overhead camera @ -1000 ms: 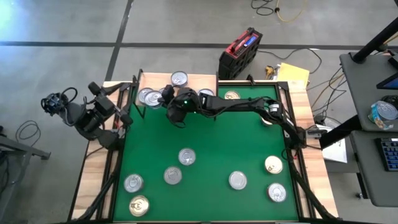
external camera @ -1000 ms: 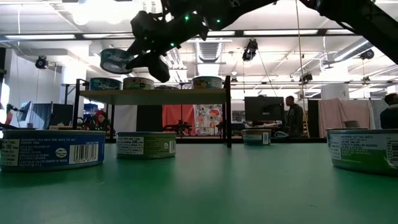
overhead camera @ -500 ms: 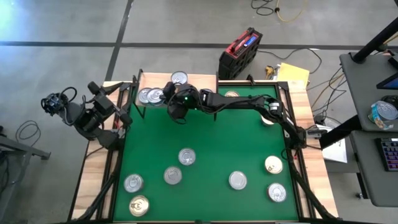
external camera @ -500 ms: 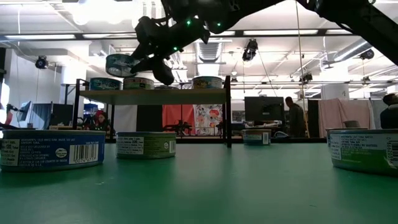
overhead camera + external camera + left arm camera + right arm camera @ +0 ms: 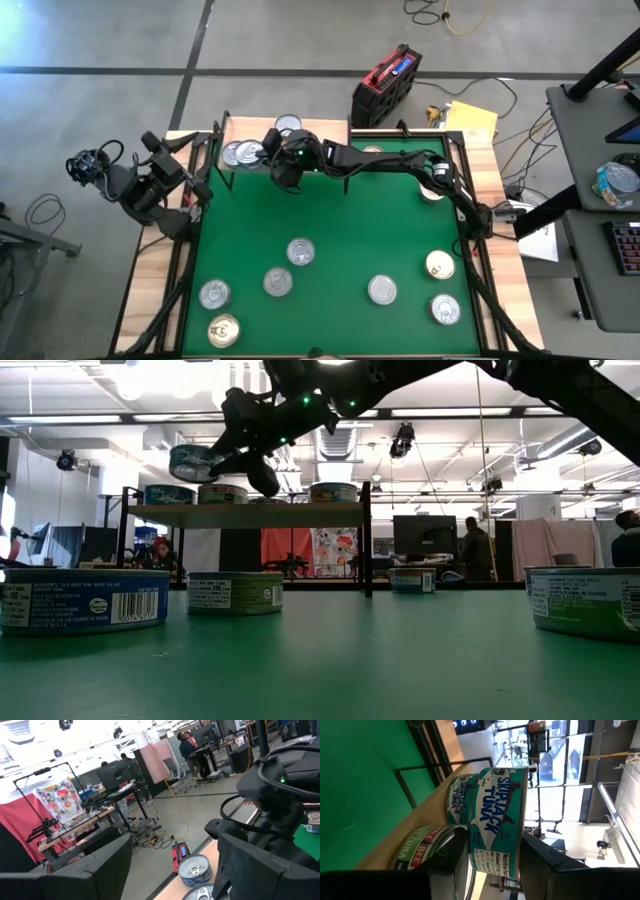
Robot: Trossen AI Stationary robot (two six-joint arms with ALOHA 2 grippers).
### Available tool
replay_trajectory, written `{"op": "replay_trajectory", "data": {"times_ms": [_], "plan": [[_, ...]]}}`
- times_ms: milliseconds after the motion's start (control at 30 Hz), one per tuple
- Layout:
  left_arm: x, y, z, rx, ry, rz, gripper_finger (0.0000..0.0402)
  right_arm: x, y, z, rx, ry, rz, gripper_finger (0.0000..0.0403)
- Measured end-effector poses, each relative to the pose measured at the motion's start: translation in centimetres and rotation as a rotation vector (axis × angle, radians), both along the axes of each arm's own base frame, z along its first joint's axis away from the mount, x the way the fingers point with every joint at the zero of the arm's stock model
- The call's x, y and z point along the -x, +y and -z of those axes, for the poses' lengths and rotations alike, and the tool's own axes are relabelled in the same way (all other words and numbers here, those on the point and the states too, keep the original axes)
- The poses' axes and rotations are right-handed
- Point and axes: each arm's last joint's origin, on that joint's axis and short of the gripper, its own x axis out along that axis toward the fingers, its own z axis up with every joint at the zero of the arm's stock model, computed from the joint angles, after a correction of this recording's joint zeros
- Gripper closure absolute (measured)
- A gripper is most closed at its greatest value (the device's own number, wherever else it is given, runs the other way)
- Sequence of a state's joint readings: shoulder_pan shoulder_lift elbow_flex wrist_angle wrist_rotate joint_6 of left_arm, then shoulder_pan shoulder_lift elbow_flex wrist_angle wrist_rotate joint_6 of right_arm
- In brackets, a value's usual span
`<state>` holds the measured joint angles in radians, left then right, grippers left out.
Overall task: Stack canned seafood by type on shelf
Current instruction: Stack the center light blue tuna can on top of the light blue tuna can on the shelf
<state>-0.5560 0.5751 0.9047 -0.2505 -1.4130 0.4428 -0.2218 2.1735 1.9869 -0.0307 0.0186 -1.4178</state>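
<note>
1. A green mat covers most of the table. At its far left corner stands the shelf, a small light-wood board on thin black legs.
2. The right arm reaches from the right side across the far edge of the mat. Its right gripper is above the left half of the shelf.
3. That gripper's fingers are clamped on a teal-sided tuna tin. The label reads skipjack tuna. In the low view the held tin is in the air, clear of the shelf top and slightly tilted.
4. On the shelf, a matching teal tin sits at the left end, roughly below the held one. A green-labelled tin sits just beside it, and another tin stands farther right.
5. The left gripper waits off the left edge of the mat, near the shelf, with its jaws wide apart and empty.
6. Loose tins lie on the mat: silver-topped ones near the middle, a gold-topped tin at the near left, and more on the right side.
7. Judged step: placing the carried tin onto its own kind.
8. The next move likely calls for centring the tin over the teal one, levelling it, lowering until they touch, then releasing.
</note>
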Motion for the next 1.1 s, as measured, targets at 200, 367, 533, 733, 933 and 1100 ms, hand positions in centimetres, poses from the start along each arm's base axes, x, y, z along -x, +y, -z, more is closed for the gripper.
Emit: {"op": "replay_trajectory", "data": {"times_ms": [200, 367, 533, 733, 933, 1100], "plan": [[-0.4, -0.3, 1.2, -0.039, 0.068, 0.048, 0.0126, 0.0, -0.4, 0.0, -0.017, -0.016, 0.005, 0.0280], [-1.1, -0.7, 2.5, -0.071, 0.129, 0.093, 0.0126, 0.2, -1.4, -0.1, -0.047, -0.029, -0.007, 0.0280], [-1.2, -0.8, 3.9, -0.129, 0.247, 0.095, 0.0126, 0.3, -1.8, -0.3, -0.085, -0.059, -0.008, 0.0280], [-2.6, -1.8, 5.7, -0.140, 0.325, 0.170, 0.0126, 0.3, -1.8, -0.5, -0.090, -0.074, -0.020, 0.0280], [-3.7, -2.4, 9.0, -0.267, 0.540, 0.137, 0.0126, 1.1, -1.7, -1.5, -0.116, -0.029, -0.010, 0.0280], [-4.4, -2.8, 10.4, -0.389, 0.644, 0.016, 0.0126, 2.2, -1.3, -3.2, -0.188, -0.016, -0.031, 0.0280]]}}
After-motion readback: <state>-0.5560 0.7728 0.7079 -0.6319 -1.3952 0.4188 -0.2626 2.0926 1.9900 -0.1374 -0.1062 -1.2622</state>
